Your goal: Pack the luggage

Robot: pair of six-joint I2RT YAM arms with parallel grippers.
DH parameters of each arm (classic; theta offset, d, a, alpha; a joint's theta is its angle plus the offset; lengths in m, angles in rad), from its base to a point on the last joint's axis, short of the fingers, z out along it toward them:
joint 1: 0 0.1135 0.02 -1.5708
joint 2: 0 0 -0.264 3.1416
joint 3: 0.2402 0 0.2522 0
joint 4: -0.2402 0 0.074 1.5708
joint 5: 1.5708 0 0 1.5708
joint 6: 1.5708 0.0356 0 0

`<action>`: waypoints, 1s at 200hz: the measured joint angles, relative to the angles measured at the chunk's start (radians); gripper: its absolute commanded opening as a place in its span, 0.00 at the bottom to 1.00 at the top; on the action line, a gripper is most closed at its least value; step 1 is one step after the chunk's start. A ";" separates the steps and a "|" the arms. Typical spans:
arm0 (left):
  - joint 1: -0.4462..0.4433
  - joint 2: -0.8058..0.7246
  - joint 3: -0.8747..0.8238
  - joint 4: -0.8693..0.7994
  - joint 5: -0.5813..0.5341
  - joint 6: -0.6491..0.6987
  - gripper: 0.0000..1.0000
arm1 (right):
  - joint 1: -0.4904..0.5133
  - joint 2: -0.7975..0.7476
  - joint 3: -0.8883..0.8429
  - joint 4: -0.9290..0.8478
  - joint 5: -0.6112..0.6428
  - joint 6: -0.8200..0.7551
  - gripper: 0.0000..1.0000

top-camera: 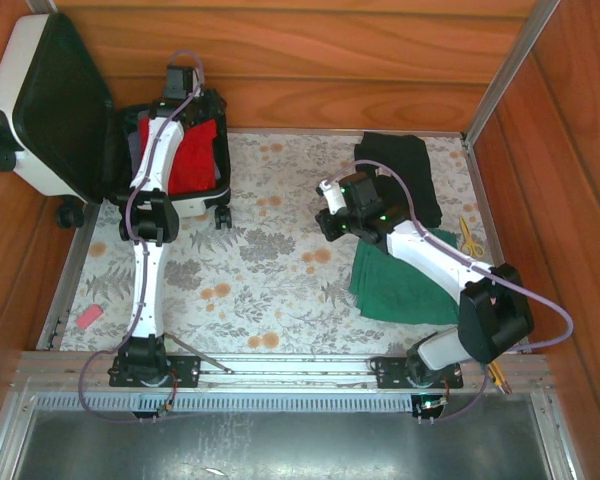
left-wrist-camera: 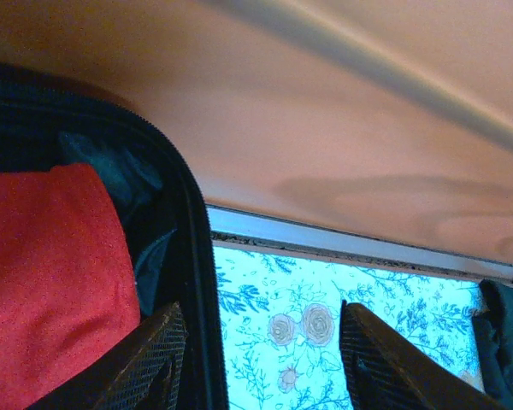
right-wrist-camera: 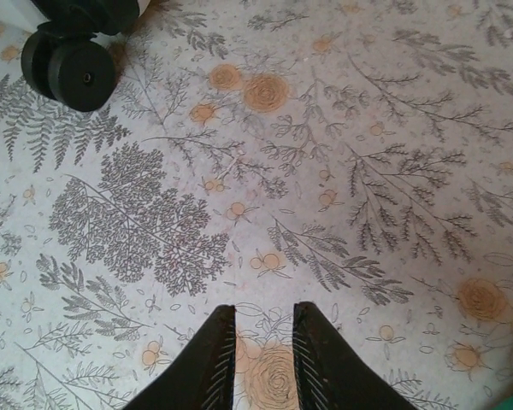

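Note:
The luggage (top-camera: 40,110) lies open at the far left, its white lid leaning on the wooden wall. A red garment (top-camera: 192,160) fills the black-lined base. My left gripper (top-camera: 202,108) hovers over the base's far right corner. In the left wrist view it (left-wrist-camera: 261,312) is open and empty, one finger over the red garment (left-wrist-camera: 43,282), the black rim (left-wrist-camera: 192,256) beside it. My right gripper (top-camera: 327,222) hangs over mid-table; its jaws (right-wrist-camera: 265,309) stand slightly open, nothing between them, above the floral cloth. A luggage wheel (right-wrist-camera: 73,73) sits ahead to its left.
A black garment (top-camera: 405,165) lies at the back right, with a green cloth (top-camera: 400,280) in front of it under the right arm. Yellow scissors (top-camera: 468,235) lie near the right wall. A small pink item (top-camera: 88,317) rests front left. Wooden walls enclose the table.

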 measured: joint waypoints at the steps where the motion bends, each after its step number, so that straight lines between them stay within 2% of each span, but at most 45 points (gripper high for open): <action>1: 0.000 0.000 0.000 0.000 0.000 0.000 0.53 | 0.000 -0.001 0.000 -0.001 0.004 0.002 0.30; 24: -0.001 -0.008 -0.052 0.003 -0.002 0.010 0.53 | -0.024 -0.011 0.021 -0.068 0.053 0.063 0.41; 53: -0.018 -0.142 -0.305 0.006 -0.074 0.076 0.59 | -0.137 -0.005 0.093 -0.183 0.061 0.166 0.53; 83: -0.075 -0.468 -0.753 0.088 -0.165 0.139 0.69 | -0.229 -0.005 0.106 -0.307 0.097 0.274 0.68; 107: -0.115 -0.801 -1.172 0.272 -0.196 0.134 0.80 | -0.241 -0.006 0.105 -0.431 0.134 0.325 0.72; 113: -0.119 -0.883 -1.269 0.314 -0.198 0.127 0.84 | -0.241 -0.006 0.105 -0.456 0.137 0.332 0.73; 115: -0.119 -0.901 -1.293 0.324 -0.198 0.123 0.88 | -0.243 -0.006 0.105 -0.467 0.136 0.334 0.73; 117: -0.120 -0.931 -1.327 0.340 -0.198 0.121 0.97 | -0.245 -0.004 0.105 -0.474 0.136 0.336 0.73; 121: -0.119 -0.972 -1.383 0.372 -0.201 0.112 1.00 | -0.245 -0.003 0.105 -0.490 0.136 0.338 0.73; 137: -0.118 -1.119 -1.590 0.459 -0.204 0.066 1.00 | -0.245 0.031 0.105 -0.536 0.131 0.350 0.73; 154: -0.127 -1.196 -1.745 0.506 -0.205 0.026 1.00 | -0.245 0.109 0.106 -0.576 0.123 0.365 0.74; 200: -0.237 -1.353 -1.969 0.524 -0.205 -0.035 1.00 | -0.190 0.307 0.102 -0.603 0.113 0.426 0.82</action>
